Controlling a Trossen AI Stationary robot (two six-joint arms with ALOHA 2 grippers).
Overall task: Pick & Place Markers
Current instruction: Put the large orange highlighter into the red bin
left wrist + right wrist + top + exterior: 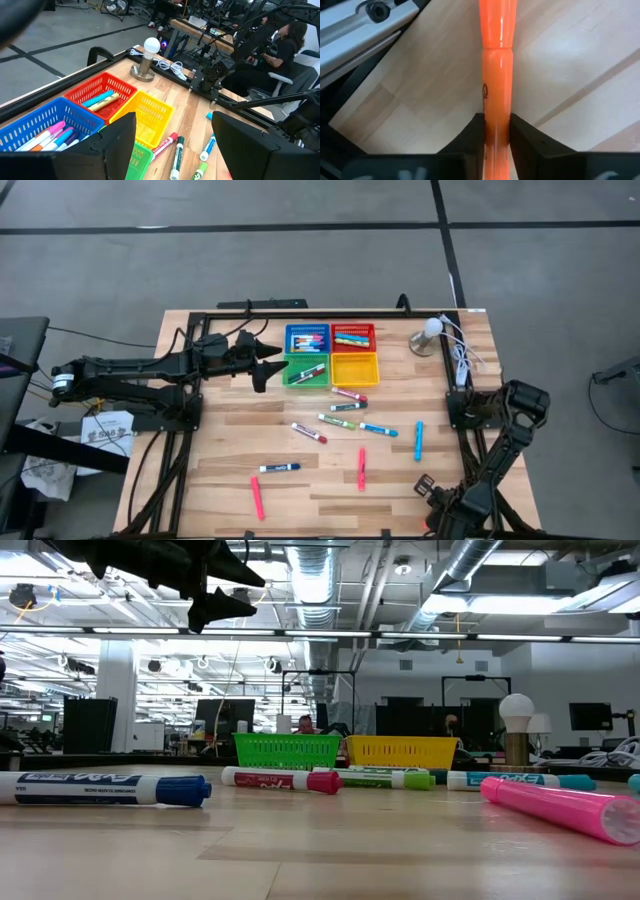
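Right wrist view: right gripper (492, 132) jaws pinch an orange plastic highlighter marker (496, 65) mid-barrel, low over the wooden surface (410, 100), ready for lifting. Left gripper (262, 363) waits, jaws spread, beside the green mesh basket (300, 383).

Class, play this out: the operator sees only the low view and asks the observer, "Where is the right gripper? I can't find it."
Observer: The right gripper is low over the table's right side, closed on an orange marker.
Operator: And the left one overhead?
Observer: The left gripper hangs open beside the green basket.
Operator: Anything in the yellow basket?
Observer: The yellow basket looks empty.
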